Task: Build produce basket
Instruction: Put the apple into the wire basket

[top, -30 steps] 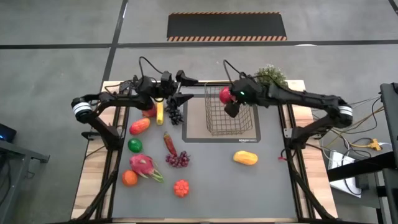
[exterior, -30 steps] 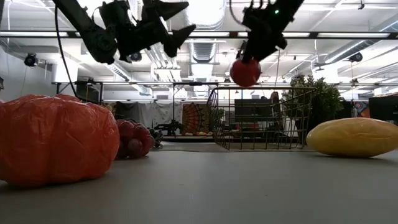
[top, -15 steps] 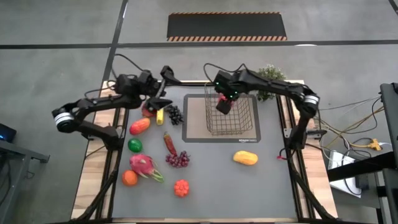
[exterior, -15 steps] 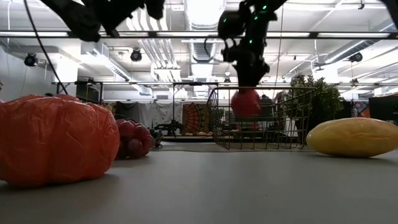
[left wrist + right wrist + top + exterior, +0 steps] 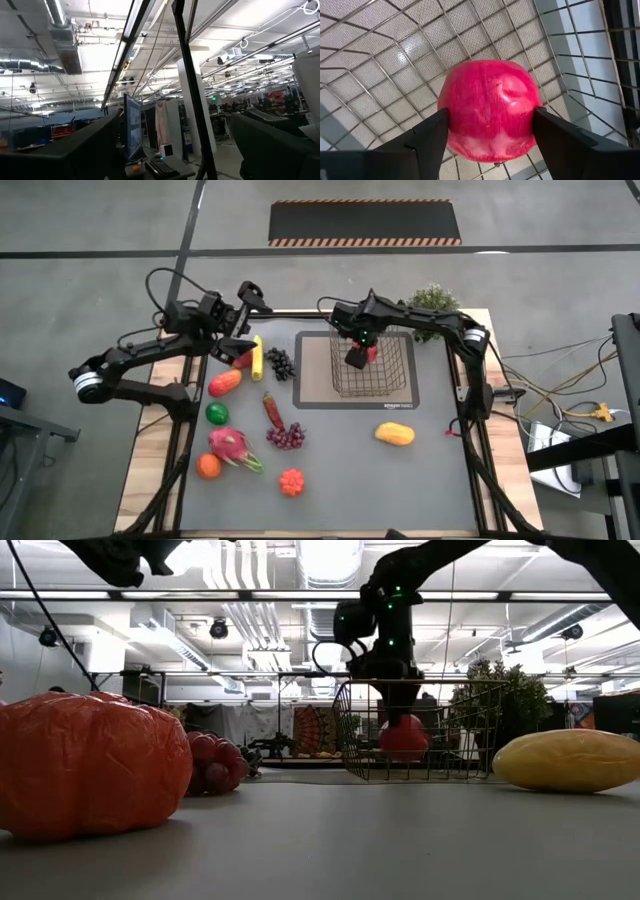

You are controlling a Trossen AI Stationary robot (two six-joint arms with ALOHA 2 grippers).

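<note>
The wire basket (image 5: 368, 365) stands on the grey-brown mat (image 5: 312, 385) at the table's far middle. My right gripper (image 5: 358, 356) reaches down into it, shut on a red apple (image 5: 490, 115), which sits low in the basket (image 5: 404, 736). Whether the apple touches the basket's floor, I cannot tell. My left gripper (image 5: 244, 305) is open and empty, raised above the far left, over a banana (image 5: 257, 358), dark grapes (image 5: 281, 363) and another red apple (image 5: 240, 360). Its wrist view (image 5: 170, 167) shows only the room. My right gripper pinches the red apple's two opposite sides (image 5: 451, 125) between its two fingers (image 5: 427, 140). The fingers come from above, pointing down into the basket. The apple hangs below the gripper, inside the wire walls (image 5: 404, 736).
On the table's left and near part lie a red-orange fruit (image 5: 224, 382), a green one (image 5: 217, 414), a red pepper (image 5: 272, 410), red grapes (image 5: 288, 436), a dragon fruit (image 5: 232, 448), an orange (image 5: 207, 467) and an orange-red fruit (image 5: 291, 481). A yellow mango (image 5: 395, 434) lies near the basket; a potted plant (image 5: 435, 302) stands behind it.
My right gripper has gone down with the red apple, from above the basket's rim to low inside the basket, still shut on it. My left gripper has risen and drawn back toward the table's left, away from the basket.
</note>
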